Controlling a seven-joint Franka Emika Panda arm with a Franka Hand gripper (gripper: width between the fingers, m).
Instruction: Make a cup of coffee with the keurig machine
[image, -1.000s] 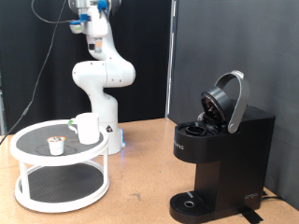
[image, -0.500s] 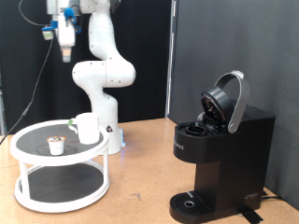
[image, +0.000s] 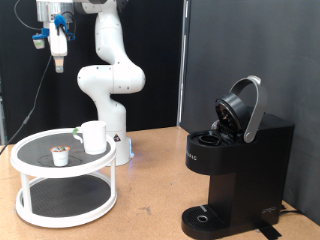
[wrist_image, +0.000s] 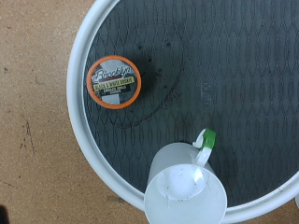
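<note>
My pincer (image: 58, 62) hangs high in the upper left of the exterior view, well above the round white two-tier stand (image: 30, 148), with nothing between its fingers; it is too small there for me to tell whether the fingers are apart or together, and they do not show in my wrist view. Below it, on the stand's dark upper shelf, the cup (image: 93, 137) stands upright near the right rim, its handle toward the left, and the small coffee pod (image: 61, 155) sits left of it, apart from it. My wrist view looks straight down on both: the pod (wrist_image: 115, 82) with its orange rim and printed lid at upper centre, the cup (wrist_image: 185, 185) at the lower edge, a green tab (wrist_image: 209, 140) just beside its rim. At the lower right of the exterior view, well apart from the stand, the keurig machine (image: 235, 165) stands on the wooden table (image: 150, 200) with its lid raised
</note>
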